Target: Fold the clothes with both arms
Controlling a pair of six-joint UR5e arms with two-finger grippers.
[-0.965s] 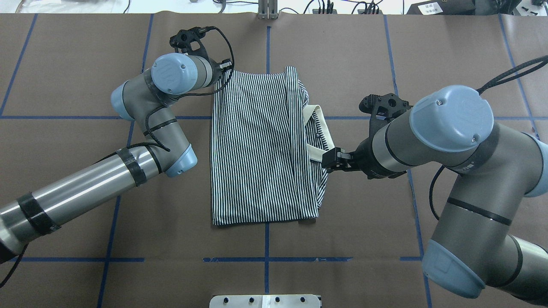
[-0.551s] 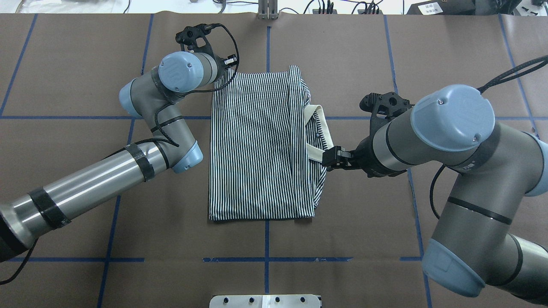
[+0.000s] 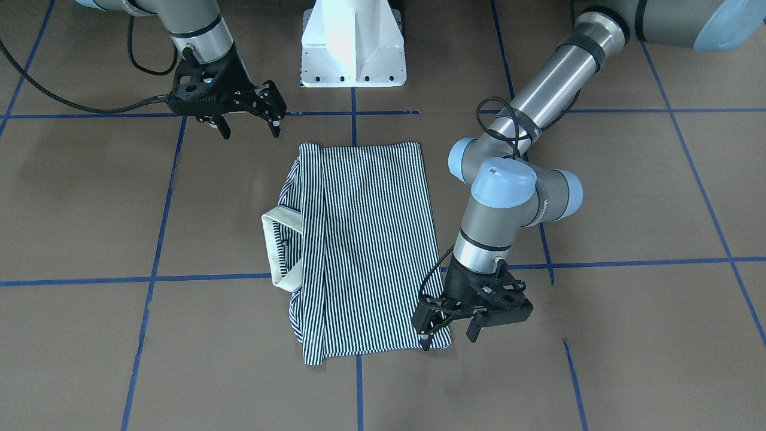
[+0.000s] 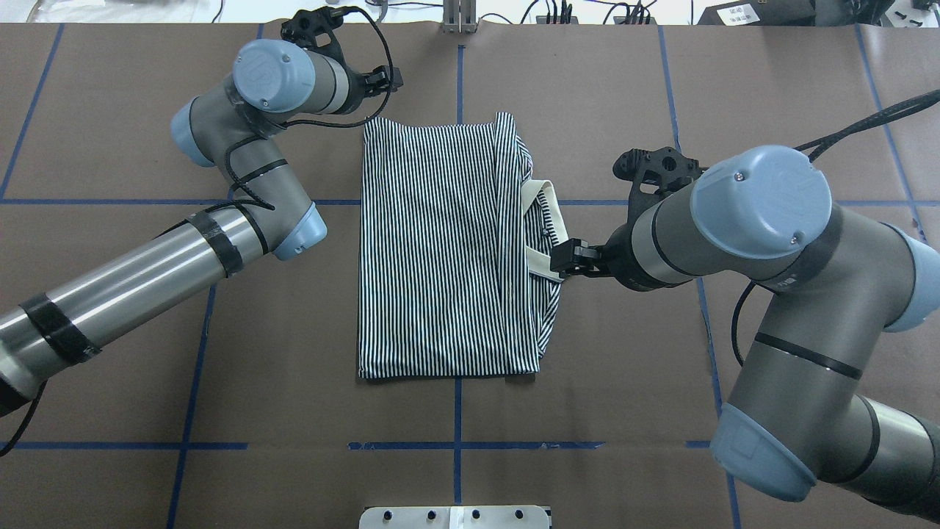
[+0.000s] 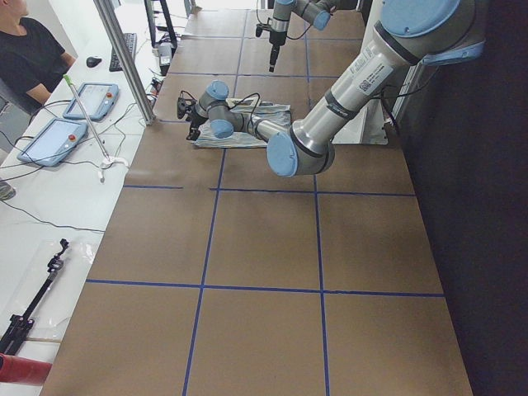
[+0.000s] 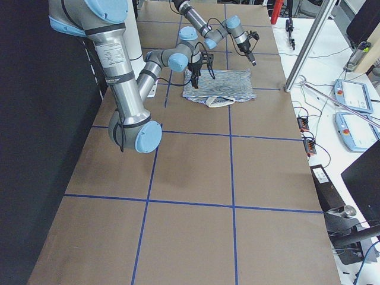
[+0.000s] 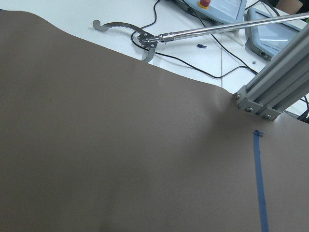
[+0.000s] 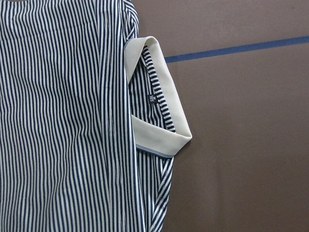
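Left gripper [image 3: 448,341] was wide open with nothing in it, hanging right by the far corner of the polo shirt [image 4: 440,257]. Couldn't tell if a finger actually touched the cloth. Right gripper [image 3: 251,133] was open and empty too, and looked raised over the collar side. Shirt lay flat in the middle of the table [image 4: 624,404], folded into a long rectangle, cream collar [image 3: 270,245] poking out on the robot's right. My worry: pinch only the top layer, or just that collar, and the stacked folds would probably slide apart. That left finger could also snag the corner and drag it.
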